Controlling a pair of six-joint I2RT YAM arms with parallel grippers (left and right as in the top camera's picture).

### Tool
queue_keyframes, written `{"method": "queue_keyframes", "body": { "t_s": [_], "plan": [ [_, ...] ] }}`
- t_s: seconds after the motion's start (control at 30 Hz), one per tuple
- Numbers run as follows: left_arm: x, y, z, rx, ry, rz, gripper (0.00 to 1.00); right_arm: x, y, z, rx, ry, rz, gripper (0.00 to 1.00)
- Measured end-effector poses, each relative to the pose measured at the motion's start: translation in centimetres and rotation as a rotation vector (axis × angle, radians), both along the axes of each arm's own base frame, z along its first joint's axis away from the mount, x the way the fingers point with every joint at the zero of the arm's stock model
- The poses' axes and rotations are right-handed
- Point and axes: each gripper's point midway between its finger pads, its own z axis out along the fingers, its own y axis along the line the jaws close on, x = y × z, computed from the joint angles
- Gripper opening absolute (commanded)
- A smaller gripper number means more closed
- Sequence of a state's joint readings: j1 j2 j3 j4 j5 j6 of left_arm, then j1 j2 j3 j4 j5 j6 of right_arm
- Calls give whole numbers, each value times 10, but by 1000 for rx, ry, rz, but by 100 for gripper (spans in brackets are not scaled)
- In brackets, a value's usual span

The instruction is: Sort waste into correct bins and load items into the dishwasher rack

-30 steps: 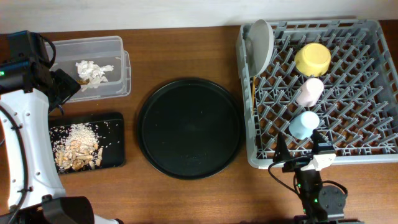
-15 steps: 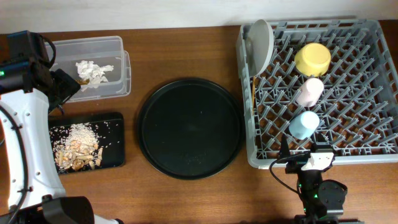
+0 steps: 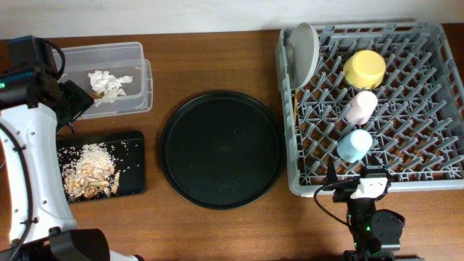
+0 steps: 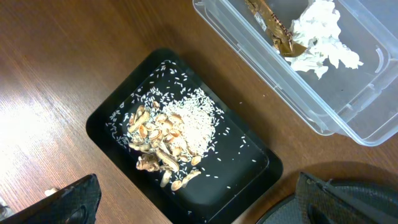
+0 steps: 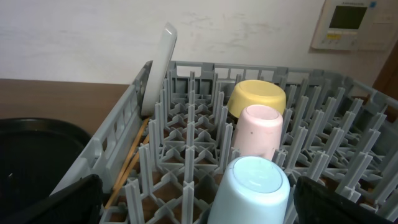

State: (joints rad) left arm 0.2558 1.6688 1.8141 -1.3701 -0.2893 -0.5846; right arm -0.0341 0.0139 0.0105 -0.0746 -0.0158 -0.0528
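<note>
The dishwasher rack (image 3: 435,175) at the right holds an upright pale grey plate (image 3: 304,51), a yellow bowl (image 3: 365,68), a pink cup (image 3: 361,106) and a light-blue cup (image 3: 354,145). Chopsticks (image 5: 127,158) lie in its left side. The clear tub (image 3: 139,90) holds crumpled white paper (image 3: 109,81) and a brown-gold wrapper (image 4: 273,28). The black tray (image 3: 136,145) holds rice with brown food pieces (image 3: 90,172). My left gripper (image 3: 69,101) is open and empty above the tub and tray (image 4: 211,208). My right gripper (image 3: 353,185) is open and empty at the rack's front edge, facing the light-blue cup (image 5: 208,205).
A large round black tray (image 3: 221,148) lies between the bins and the rack. The right arm's base (image 3: 373,225) sits at the table's front edge. A wall with a white panel (image 5: 351,22) stands behind the rack.
My right gripper has straightened slightly at the rack's front edge. Nothing else has moved.
</note>
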Motion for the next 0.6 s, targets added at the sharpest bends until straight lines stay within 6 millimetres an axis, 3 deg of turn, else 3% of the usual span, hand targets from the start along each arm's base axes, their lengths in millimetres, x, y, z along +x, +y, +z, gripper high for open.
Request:
{"method": "queue_keyframes", "body": {
  "t_s": [0.37, 0.6],
  "plan": [
    [-4, 0, -1, 1, 17, 1, 99, 0, 0, 0, -1, 0, 0, 98],
    [-44, -9, -14, -34, 195, -14, 99, 0, 0, 0, 0, 0, 0, 98]
  ]
}}
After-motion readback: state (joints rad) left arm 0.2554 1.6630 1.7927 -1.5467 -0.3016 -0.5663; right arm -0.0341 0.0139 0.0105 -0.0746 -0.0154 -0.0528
